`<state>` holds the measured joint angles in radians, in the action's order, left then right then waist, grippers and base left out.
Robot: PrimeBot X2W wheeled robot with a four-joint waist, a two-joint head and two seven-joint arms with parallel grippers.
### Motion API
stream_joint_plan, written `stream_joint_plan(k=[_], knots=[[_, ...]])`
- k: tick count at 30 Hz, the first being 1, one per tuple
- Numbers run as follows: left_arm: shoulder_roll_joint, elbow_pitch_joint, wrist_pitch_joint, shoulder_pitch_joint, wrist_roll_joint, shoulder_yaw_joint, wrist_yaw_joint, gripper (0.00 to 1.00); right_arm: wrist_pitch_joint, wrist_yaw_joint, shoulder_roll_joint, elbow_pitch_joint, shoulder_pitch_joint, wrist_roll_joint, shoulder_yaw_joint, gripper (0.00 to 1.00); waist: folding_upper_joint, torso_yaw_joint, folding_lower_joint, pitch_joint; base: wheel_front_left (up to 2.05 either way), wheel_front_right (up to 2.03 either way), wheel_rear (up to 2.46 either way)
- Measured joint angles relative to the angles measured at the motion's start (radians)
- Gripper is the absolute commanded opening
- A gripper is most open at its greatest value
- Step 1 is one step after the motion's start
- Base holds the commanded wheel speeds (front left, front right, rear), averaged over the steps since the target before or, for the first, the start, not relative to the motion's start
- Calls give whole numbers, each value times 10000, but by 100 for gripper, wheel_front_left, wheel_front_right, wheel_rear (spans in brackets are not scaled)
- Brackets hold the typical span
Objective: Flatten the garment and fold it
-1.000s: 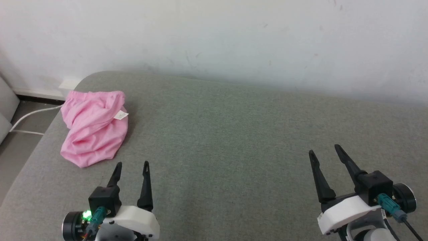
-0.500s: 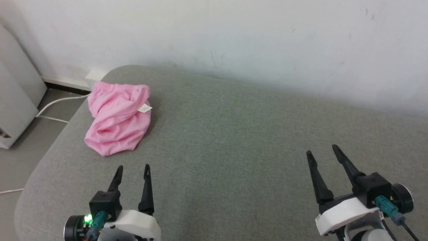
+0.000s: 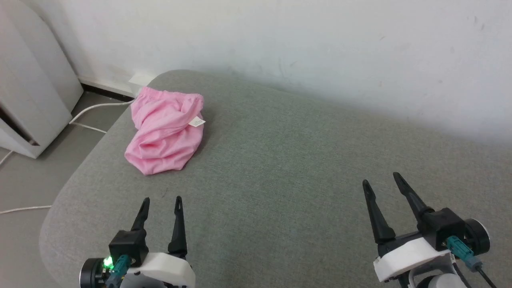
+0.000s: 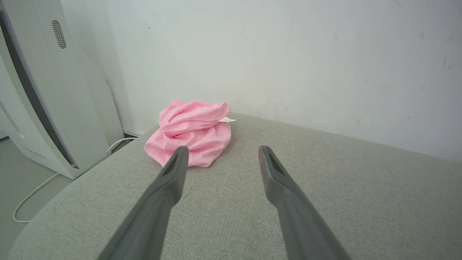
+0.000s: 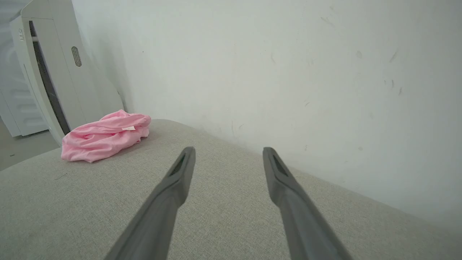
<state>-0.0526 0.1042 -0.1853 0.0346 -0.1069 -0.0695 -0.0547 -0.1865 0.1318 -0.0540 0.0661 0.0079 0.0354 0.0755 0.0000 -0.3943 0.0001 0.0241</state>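
Noted a white appliance (image 3: 36,100) standing on the floor at far left. Found the garment (image 3: 164,136) crumpled in a heap near the far left corner of the grey cushion (image 3: 280,160), with its white label (image 3: 197,122) showing. Saw the left gripper (image 3: 162,199) short of the cloth, jaws released and empty. Saw the right gripper (image 3: 380,178) well to the right, likewise spread and holding nothing.

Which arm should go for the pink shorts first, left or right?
Left. The crumpled pink shorts lie at the far left of the grey cushion, just ahead of the open left gripper. The right gripper, also open, sits far across the cushion, so its reach would likely be longer.
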Motion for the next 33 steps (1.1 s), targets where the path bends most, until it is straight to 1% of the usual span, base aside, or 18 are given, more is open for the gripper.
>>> stream_joint_plan(k=[15,33], knots=[[0,107,-280,1,-111,-184,-86,100,-286,0,4,249,-51,31,-23,100,0,-728,0,-15,0,0,0],[2,130,-681,2,-251,-238,-86,100,-658,0,6,453,-138,23,15,100,0,-1338,0,-126,0,0,0]])
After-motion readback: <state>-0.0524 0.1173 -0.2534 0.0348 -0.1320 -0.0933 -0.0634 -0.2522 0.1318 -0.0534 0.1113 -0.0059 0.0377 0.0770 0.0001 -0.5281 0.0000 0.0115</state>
